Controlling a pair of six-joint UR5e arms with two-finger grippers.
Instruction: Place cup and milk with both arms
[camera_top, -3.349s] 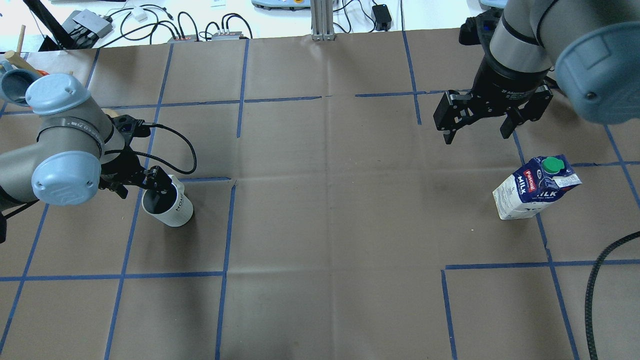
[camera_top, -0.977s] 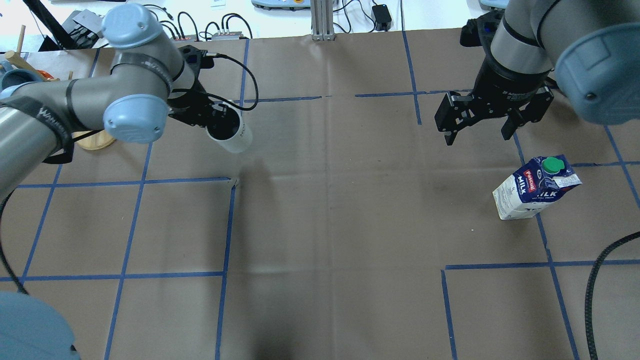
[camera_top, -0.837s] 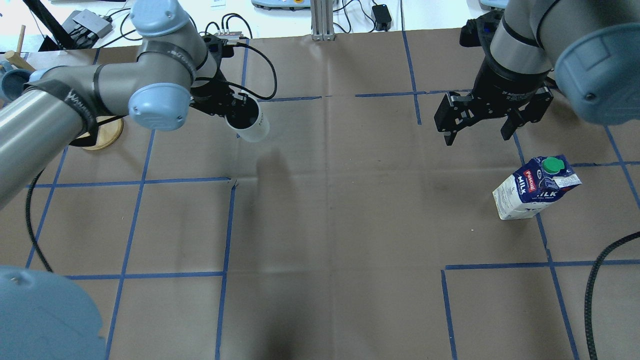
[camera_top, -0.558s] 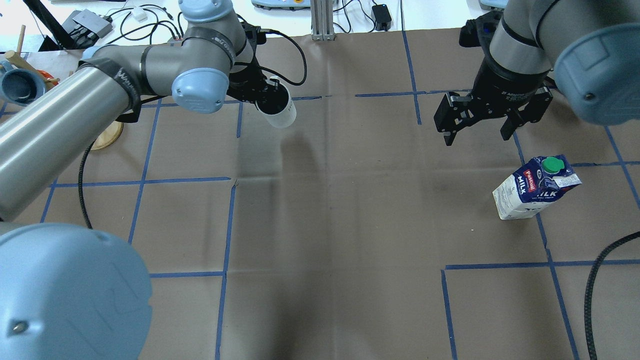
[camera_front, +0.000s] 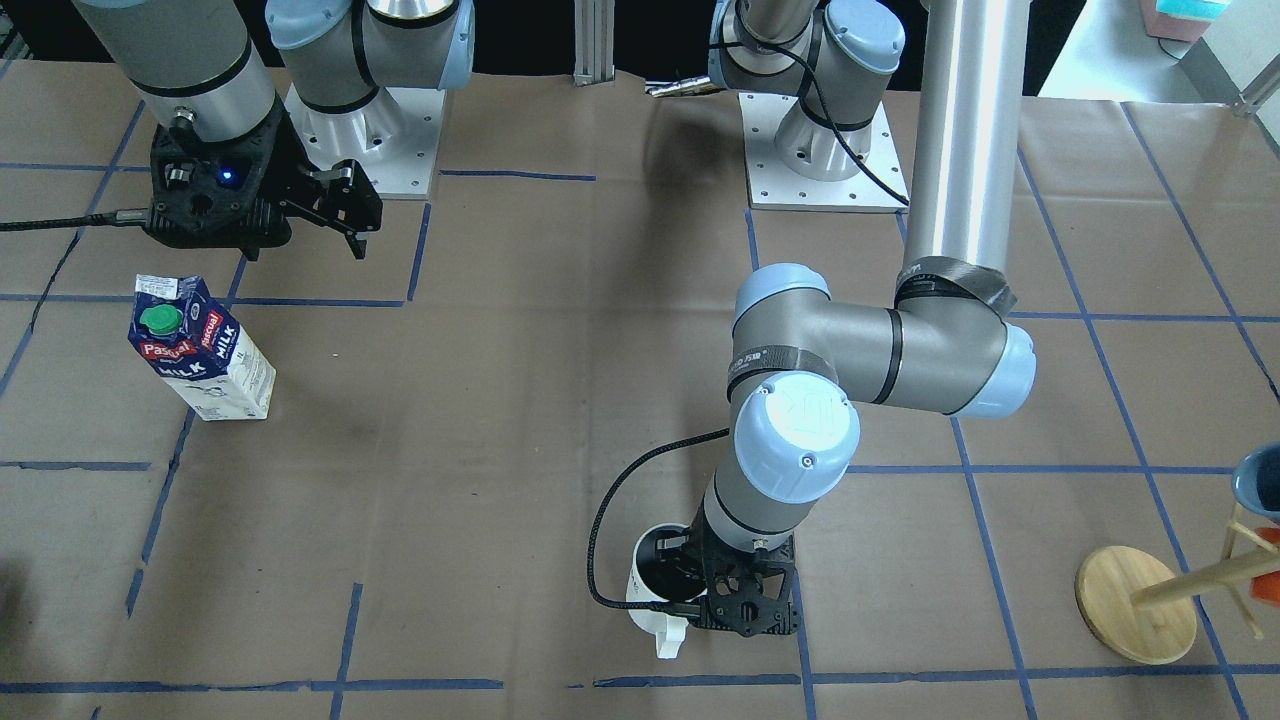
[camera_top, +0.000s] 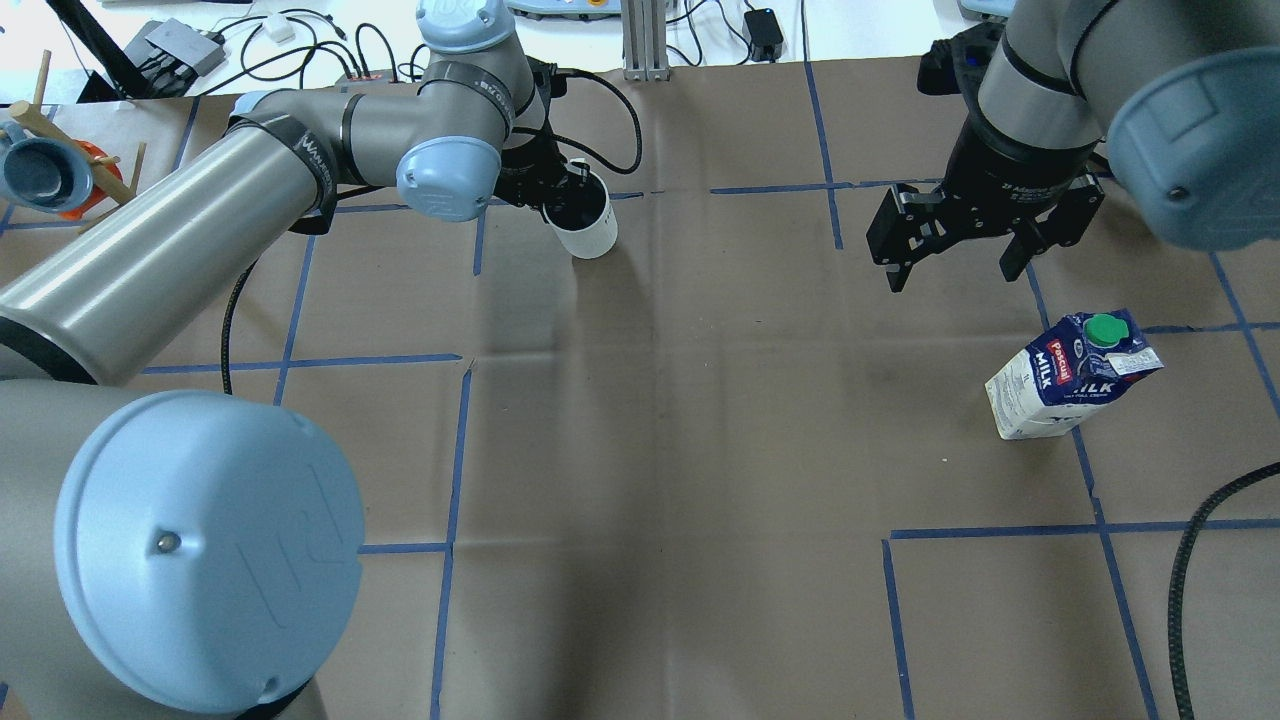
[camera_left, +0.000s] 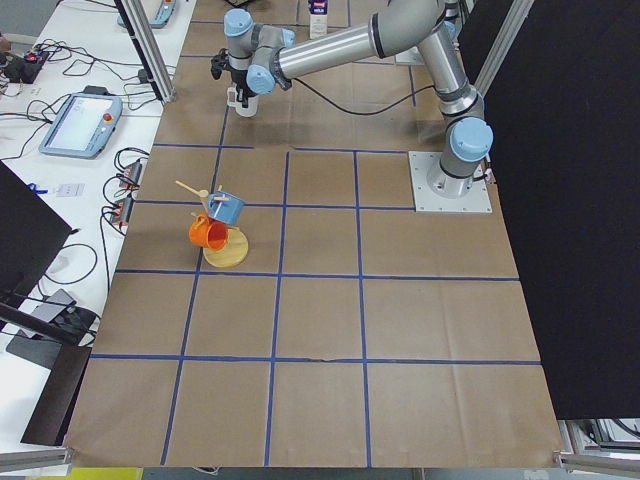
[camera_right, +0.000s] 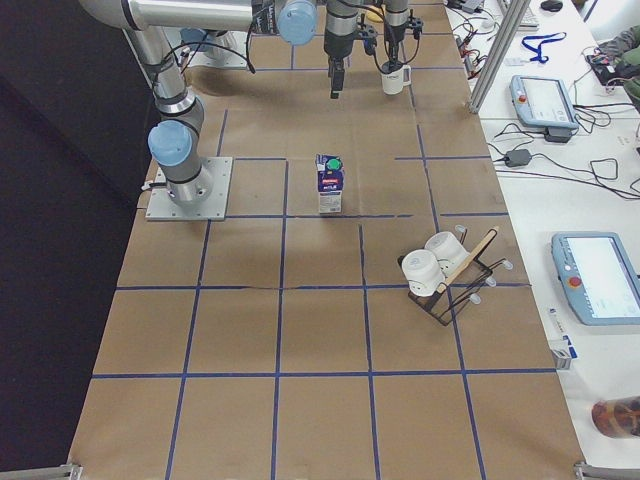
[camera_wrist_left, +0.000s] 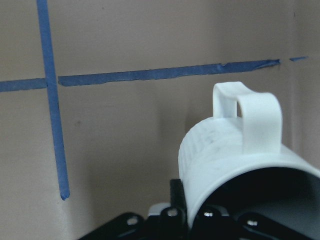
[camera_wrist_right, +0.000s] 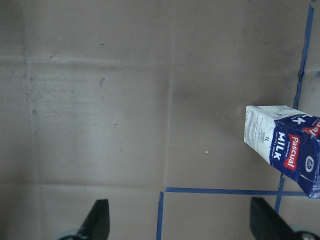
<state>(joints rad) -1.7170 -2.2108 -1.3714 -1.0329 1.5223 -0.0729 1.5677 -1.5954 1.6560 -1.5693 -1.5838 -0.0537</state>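
The white cup (camera_top: 585, 218) is gripped at its rim by my left gripper (camera_top: 562, 195), which is shut on it, at the far side of the table left of centre. It also shows in the front view (camera_front: 650, 592) and in the left wrist view (camera_wrist_left: 235, 155), its handle pointing away from the robot. I cannot tell whether it touches the table. The milk (camera_top: 1070, 375) stands upright on the right, free; it also shows in the front view (camera_front: 200, 360) and the right wrist view (camera_wrist_right: 282, 145). My right gripper (camera_top: 952, 272) is open and empty, above the table beyond the carton.
A wooden mug tree (camera_front: 1140, 600) with blue and orange cups stands at the far left. A wire rack with white cups (camera_right: 440, 270) stands beyond the milk on the right end. A black cable (camera_top: 1195, 570) hangs from my right arm at the near right. Blue tape lines grid the brown paper.
My left arm has carried the cup from the near left to the far side, rightward toward the centre. The right arm and the milk have not moved.
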